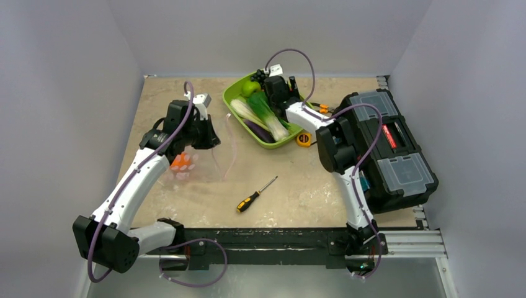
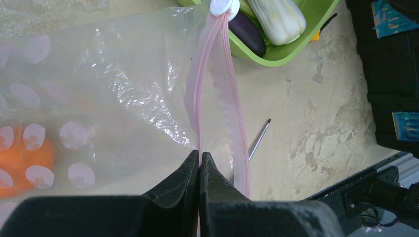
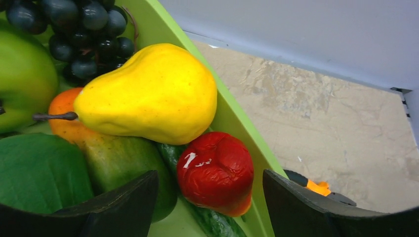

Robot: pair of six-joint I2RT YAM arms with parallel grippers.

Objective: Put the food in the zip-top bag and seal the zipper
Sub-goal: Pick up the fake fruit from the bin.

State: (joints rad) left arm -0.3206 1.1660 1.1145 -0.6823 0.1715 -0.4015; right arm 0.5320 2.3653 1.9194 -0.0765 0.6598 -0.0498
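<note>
Straddling the tray rim [image 3: 236, 122] (jaws spread) hangs the right end effector [image 3: 210, 174].

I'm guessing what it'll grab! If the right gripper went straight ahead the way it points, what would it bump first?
Probably the red fruit, straight ahead of the open right gripper, beside the green tray's wall. The yellow pear lies beyond; depth is unclear.

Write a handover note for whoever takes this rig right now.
Left gripper: shut on one strip of the zipper, holding the bag mouth apart.
Right gripper: open, fingers either side of the red fruit in the tray.
Done: one orange fruit is in the bag.
Left: red fruit, pear, grapes, apple, cucumber and the rest of the tray; then seal the zipper.
</note>
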